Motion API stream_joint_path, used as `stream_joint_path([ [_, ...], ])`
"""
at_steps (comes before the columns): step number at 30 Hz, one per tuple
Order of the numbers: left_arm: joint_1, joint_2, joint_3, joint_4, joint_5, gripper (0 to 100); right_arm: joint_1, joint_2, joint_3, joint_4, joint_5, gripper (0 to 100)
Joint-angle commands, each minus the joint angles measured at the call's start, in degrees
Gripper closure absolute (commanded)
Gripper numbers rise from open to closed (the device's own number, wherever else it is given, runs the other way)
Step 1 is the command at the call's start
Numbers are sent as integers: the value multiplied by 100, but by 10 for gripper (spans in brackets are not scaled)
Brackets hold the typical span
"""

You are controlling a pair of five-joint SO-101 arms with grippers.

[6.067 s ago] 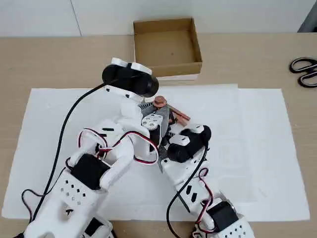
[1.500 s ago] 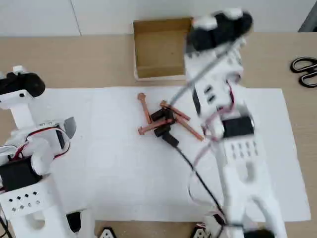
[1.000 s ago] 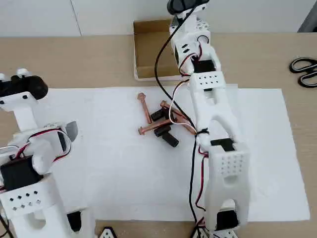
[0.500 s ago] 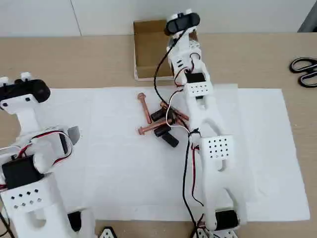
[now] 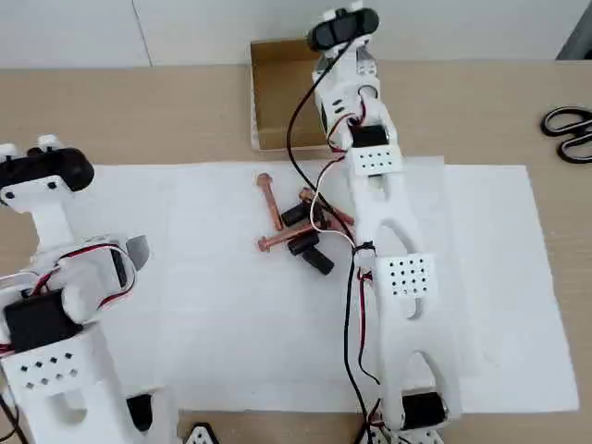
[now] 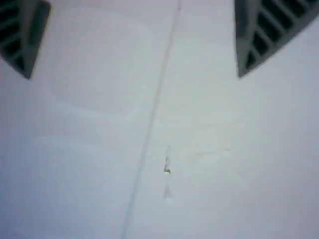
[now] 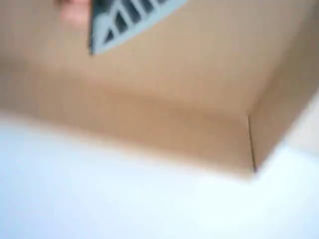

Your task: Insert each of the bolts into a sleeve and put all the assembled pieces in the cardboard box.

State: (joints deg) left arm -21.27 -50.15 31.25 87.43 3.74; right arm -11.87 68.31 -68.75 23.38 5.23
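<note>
Since the frame a second and a half back, the right arm has stayed over the cardboard box. The left arm stays parked at the sheet's left edge.

Progress, as judged: early. At least three bolts lie loose and unsleeved among three black sleeves.
- The nearest bolt has its long axis running toward the box, head at the box end.
- The second bolt lies crosswise, head toward the left arm's side.
- The third bolt slants, partly under a cable.

The visible box floor is bare.

The right claw hangs above the box interior with a copper blur beside it. Whether it is clamped or released cannot be told. The left claw is spread wide, holding nothing, over the white sheet.
</note>
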Motion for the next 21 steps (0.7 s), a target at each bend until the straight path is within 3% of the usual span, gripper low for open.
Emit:
stream_joint_path([
  [1,0,-97,-31,0,-26,750,31,-505,-1020,822,35,796],
  [8,0,-97,-48,-18,-26,750,-4,-989,-2796,3521,18,796],
  [17,-9,-97,-31,-18,-18,750,-145,-2598,-2743,6897,18,797],
  [21,-18,-97,-13,0,-18,750,-136,-3029,-2725,7363,18,797],
])
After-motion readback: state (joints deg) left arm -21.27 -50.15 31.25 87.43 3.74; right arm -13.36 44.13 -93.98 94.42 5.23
